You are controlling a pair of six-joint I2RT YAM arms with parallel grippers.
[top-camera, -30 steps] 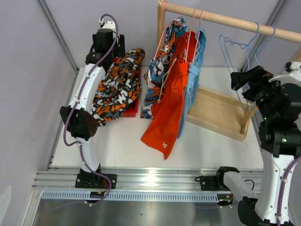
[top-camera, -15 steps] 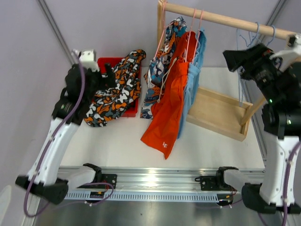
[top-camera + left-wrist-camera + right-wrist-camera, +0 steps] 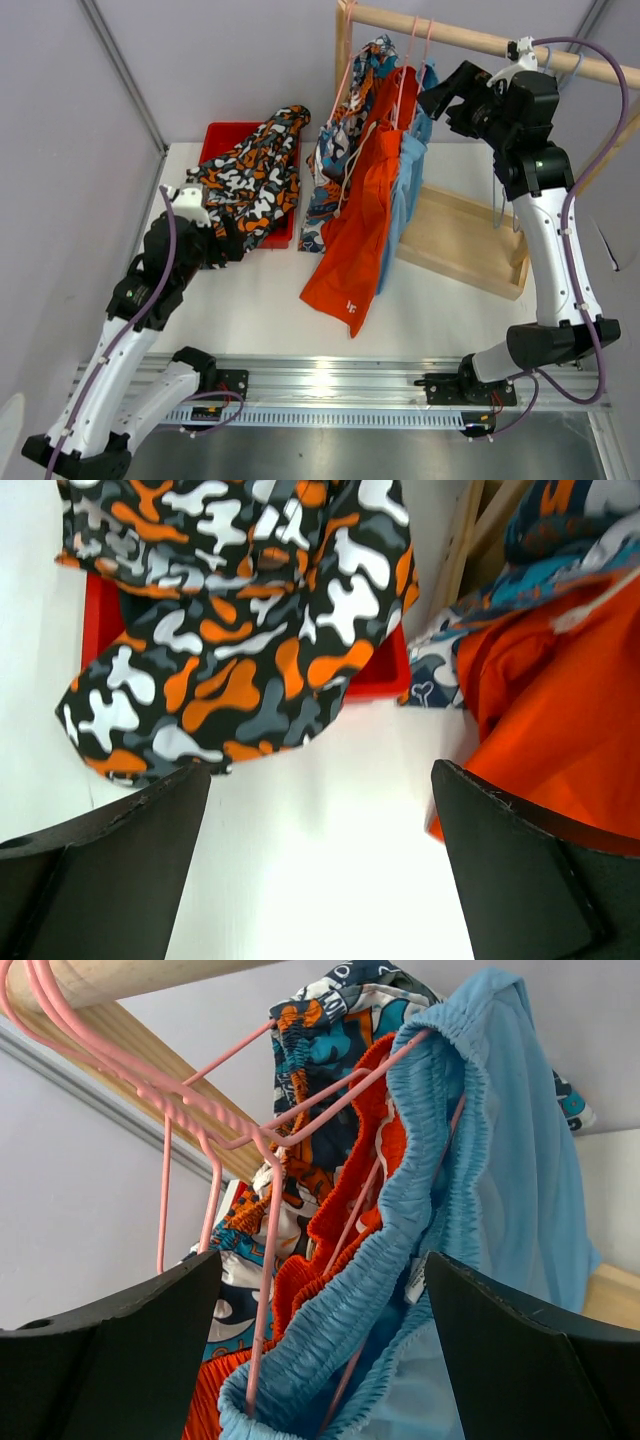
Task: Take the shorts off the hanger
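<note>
Three shorts hang on pink hangers (image 3: pixel 270 1220) from the wooden rail (image 3: pixel 480 40): wave-print (image 3: pixel 345 130), bright orange (image 3: pixel 360 230) and light blue (image 3: pixel 405 190). My right gripper (image 3: pixel 440 100) is open and empty, right beside the light blue waistband (image 3: pixel 480 1180); the orange (image 3: pixel 340 1230) and wave-print (image 3: pixel 330 1030) shorts hang behind it. The blotched shorts (image 3: pixel 250 185) lie over the red bin (image 3: pixel 222 135). My left gripper (image 3: pixel 225 245) is open and empty over the table just in front of them (image 3: pixel 240 630). The black shorts are hidden.
The rack's wooden base tray (image 3: pixel 460 240) lies on the right of the table. The orange shorts' hem (image 3: pixel 540 700) reaches down to the table at the middle. Grey walls close in the left and back sides.
My left arm has drawn back from the red bin to the table in front of it. My right arm has swung left to the rail beside the light blue shorts.
</note>
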